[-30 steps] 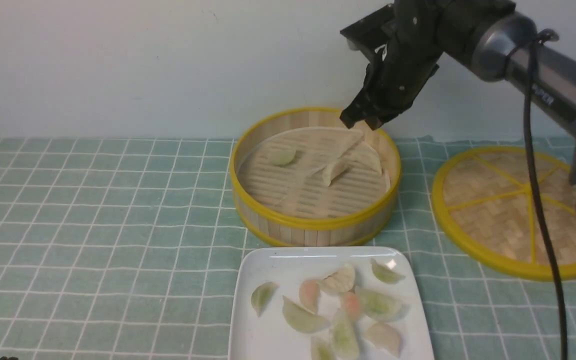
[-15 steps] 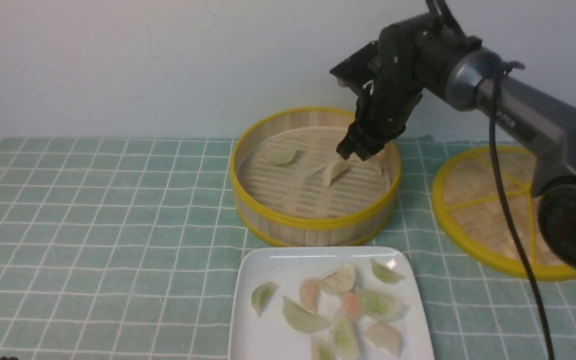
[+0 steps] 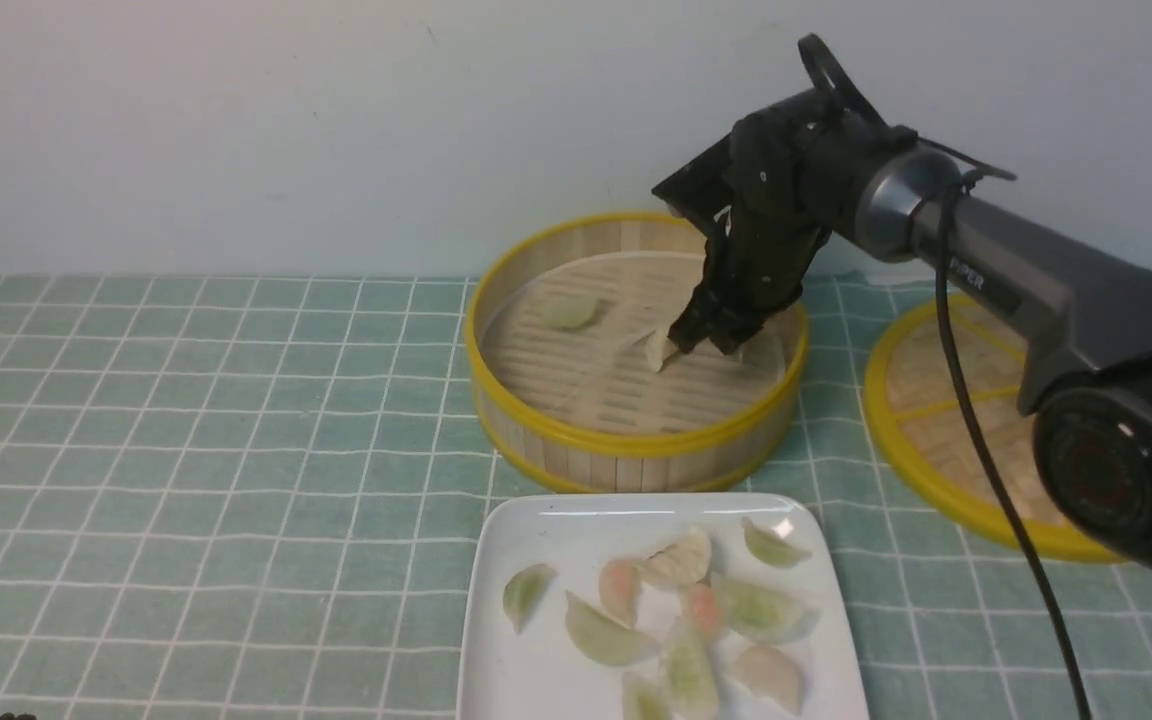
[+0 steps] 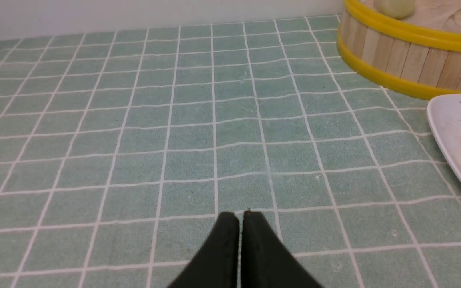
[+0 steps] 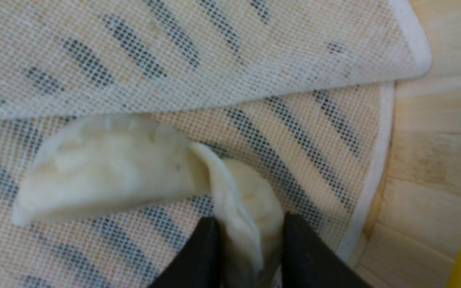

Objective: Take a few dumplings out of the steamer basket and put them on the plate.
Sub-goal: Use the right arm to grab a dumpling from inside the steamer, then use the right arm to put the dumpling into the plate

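since our right gripper point(image 3: 698, 345) is low in the right half of the steamer basket point(image 3: 626, 445) while our left gripper point(image 4: 238, 218) sits pinched shut and empty over cloth point(image 4: 174, 120) toward its 8 o'clock, the lift falls to the right. its fingers point(image 5: 198, 256) clamp the thin flanks of a cream dumpling point(image 5: 250, 200) whose long axis runs along the slot between them; the plate point(image 3: 536, 530) lies at the basket's 6 o'clock. only the right wrist view shows a neighbouring dumpling point(image 5: 106, 172) touching its far tip.
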`<state>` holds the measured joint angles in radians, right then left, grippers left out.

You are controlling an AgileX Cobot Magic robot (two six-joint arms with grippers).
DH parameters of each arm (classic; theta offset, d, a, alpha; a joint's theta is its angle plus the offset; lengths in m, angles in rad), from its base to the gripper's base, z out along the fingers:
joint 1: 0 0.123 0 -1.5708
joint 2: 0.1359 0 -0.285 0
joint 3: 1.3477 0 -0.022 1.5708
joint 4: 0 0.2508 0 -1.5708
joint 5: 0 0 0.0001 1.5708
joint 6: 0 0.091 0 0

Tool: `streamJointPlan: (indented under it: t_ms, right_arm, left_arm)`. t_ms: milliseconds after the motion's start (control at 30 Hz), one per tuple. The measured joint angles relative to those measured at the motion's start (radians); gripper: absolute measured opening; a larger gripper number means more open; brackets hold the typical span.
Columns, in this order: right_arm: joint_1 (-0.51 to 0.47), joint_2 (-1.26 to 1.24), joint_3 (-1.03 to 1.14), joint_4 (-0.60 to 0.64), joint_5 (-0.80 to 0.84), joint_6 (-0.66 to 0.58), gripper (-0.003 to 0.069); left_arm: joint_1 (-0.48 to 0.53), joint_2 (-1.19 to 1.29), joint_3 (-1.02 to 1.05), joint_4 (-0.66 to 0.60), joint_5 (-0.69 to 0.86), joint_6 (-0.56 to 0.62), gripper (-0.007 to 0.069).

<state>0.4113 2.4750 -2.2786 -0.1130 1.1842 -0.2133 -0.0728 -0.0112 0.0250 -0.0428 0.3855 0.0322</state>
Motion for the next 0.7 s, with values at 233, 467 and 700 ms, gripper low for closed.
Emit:
streamJointPlan:
  t_ms: [233, 467, 700]
  right_arm:
    - [-0.001, -0.073, -0.072, 0.029, 0.056, 0.026, 0.0189]
    - [0.016, -0.3, 0.065, 0.221, 0.062, 0.046, 0.0189]
    - [0.127, -0.542, 0.482, 0.336, 0.063, 0.023, 0.0189]
  left_arm:
    - [0.0, 0.0, 0.0, 0.0, 0.0, 0.0, -0.0006]
    - [0.0, 0.0, 0.0, 0.0, 0.0, 0.0, -0.0006]
    - [0.0, 0.0, 0.0, 0.0, 0.0, 0.0, -0.0006]
